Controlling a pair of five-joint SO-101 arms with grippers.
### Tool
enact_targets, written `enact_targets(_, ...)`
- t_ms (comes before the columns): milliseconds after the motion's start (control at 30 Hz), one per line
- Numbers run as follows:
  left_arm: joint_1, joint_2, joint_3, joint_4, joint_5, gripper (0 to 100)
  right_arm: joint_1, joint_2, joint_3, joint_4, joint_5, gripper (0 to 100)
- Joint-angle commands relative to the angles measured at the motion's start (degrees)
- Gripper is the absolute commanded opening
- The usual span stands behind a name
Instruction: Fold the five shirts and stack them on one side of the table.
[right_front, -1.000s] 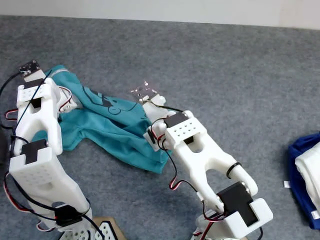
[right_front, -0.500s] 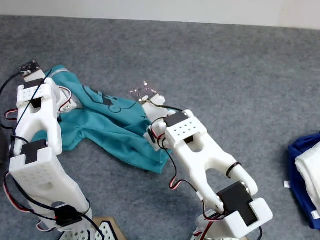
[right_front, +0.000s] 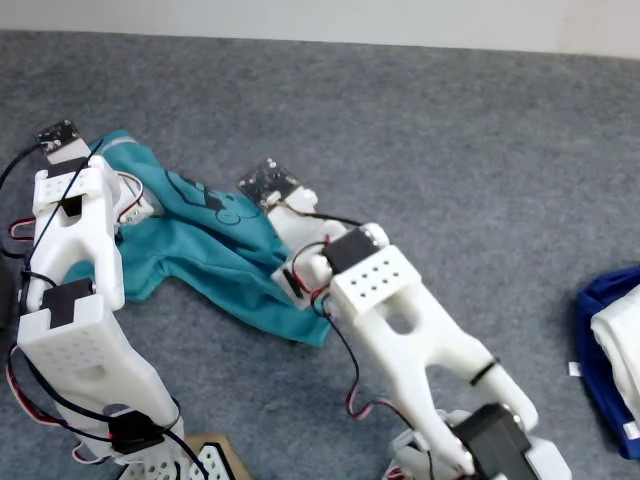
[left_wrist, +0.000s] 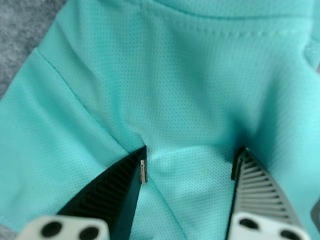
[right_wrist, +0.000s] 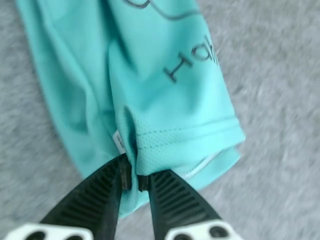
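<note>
**Q:** Where does the teal shirt (right_front: 215, 255) lie?

**A:** Crumpled on the grey worktop (right_front: 450, 150), left of centre in the high view. Its long axis runs from the upper left down toward the middle of the frame.

**Q:** And the two hands?

**A:** One at each end. The left hand (left_wrist: 190, 167) has its fingers spread wide and pressed onto the cloth at the upper-left end, gripping nothing. The right hand (right_wrist: 134, 179) is pinched narrow on a hemmed fold at the lower-right end, near the printed lettering.

**Q:** What does the next move turn on?

**A:** The shirt lies stretched between the hands along that diagonal. A fold would likely carry the right hand's end across toward the left hand's.

**Q:** And the stack?

**A:** A blue garment (right_front: 600, 320) and a white garment (right_front: 622, 345) sit at the right edge of the high view, well apart from the teal shirt. They are probably folded shirts, though the frame cuts them off. The right arm is the nearer to them.
</note>
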Motion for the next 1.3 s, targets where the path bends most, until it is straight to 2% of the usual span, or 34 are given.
enact_targets(0,1.01,-0.31,-1.8,-1.14,0.18,29,-1.36,-3.74,-2.24,5.05,-3.69,0.8)
enact_targets(233,1.01,-0.31,-1.8,-1.14,0.18,29,-1.1,-3.74,8.75,0.66,-3.16,2.9)
enact_targets(367,1.01,-0.31,-1.8,-1.14,0.18,29,-1.01,-4.18,12.09,-1.1,-1.23,21.8)
enact_targets(433,1.01,-0.31,-1.8,-1.14,0.18,29,-0.31,-4.26,10.42,-1.01,0.53,26.5)
enact_targets(567,1.01,-0.31,-1.8,-1.14,0.18,29,6.55,-4.09,3.3,-1.1,-1.05,20.3)
enact_targets(700,1.01,-0.31,-1.8,-1.14,0.18,29,12.97,-2.95,-2.15,-5.05,-6.33,1.5)
enact_targets(733,1.01,-0.31,-1.8,-1.14,0.18,29,13.32,-2.42,-2.86,-6.37,-7.12,0.3)
enact_targets(800,1.01,-0.31,-1.8,-1.14,0.18,29,13.05,-0.66,-3.56,-8.57,-7.82,3.8)
enact_targets(1133,0.75,-0.4,-1.71,-0.7,0.09,29,6.11,12.35,-6.2,-11.47,-13.54,3.7)
enact_targets(1267,-0.22,-1.01,-2.24,5.71,-7.82,29,6.29,17.45,-6.11,-11.47,-13.36,1.4)
